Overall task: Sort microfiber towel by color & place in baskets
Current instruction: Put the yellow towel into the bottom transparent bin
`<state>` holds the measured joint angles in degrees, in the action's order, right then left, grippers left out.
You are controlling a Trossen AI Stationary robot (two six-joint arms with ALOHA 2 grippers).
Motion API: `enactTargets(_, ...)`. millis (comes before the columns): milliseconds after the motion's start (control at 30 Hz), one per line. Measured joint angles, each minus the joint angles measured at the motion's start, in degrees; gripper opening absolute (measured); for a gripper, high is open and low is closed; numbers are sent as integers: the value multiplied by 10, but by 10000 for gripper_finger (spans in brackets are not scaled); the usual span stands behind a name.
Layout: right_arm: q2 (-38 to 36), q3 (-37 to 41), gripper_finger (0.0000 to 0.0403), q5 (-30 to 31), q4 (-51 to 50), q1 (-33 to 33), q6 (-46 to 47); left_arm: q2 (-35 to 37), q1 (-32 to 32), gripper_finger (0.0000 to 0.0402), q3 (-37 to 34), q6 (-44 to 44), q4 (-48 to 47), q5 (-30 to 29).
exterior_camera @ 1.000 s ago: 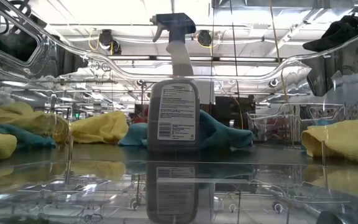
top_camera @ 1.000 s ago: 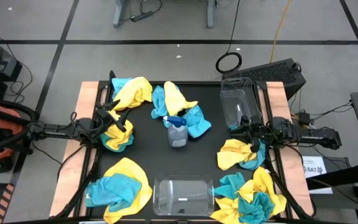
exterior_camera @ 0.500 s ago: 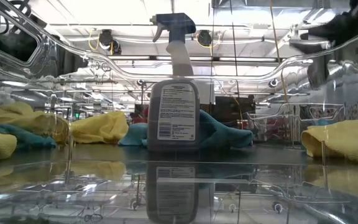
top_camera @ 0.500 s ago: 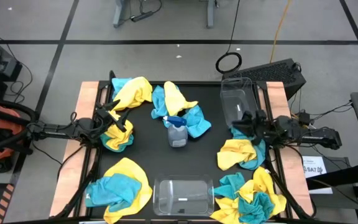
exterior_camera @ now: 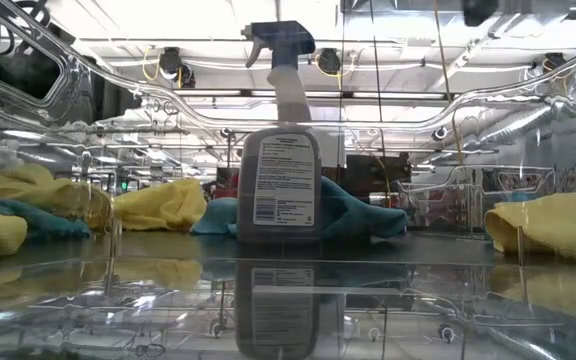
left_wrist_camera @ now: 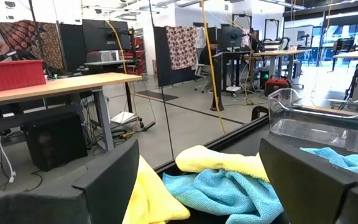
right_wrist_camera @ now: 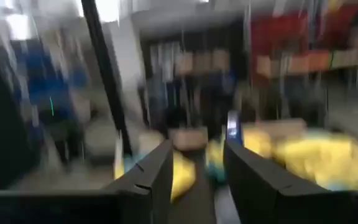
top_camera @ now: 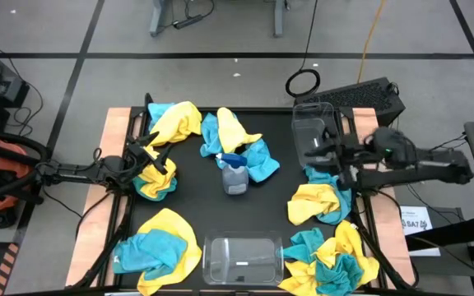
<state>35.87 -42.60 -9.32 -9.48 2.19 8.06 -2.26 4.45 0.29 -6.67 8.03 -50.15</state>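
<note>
Two yellow-and-teal towels (top_camera: 318,202) lie just beside the right fingers (top_camera: 315,156).

Left claw (top_camera: 151,154) gapes well above the table; right claw (top_camera: 318,156) empty.

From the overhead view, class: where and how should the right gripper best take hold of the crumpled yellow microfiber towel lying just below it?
Probably grip the raised, bunched middle of the yellow microfiber towel, coming straight down from above with the right gripper. The towel lies crumpled in folds, so a ridge gives the fingers something to pinch; a teal-blue towel adjoins its right side, so a centred pinch avoids catching both.
</note>
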Motion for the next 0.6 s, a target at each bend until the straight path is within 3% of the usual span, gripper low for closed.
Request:
enactTargets(133,124,-144,187,6,-246,-14,-28,0,0,338,0,0,0,0)
enactTargets(267,228,-229,228,1,-435,-30,21,0,0,338,0,0,0,0)
enactTargets(467,340,-260,255,-24,-636,-76,59,0,0,338,0,0,0,0)
enactTargets(600,368,-243,256,-30,-660,-131,80,0,0,338,0,0,0,0)
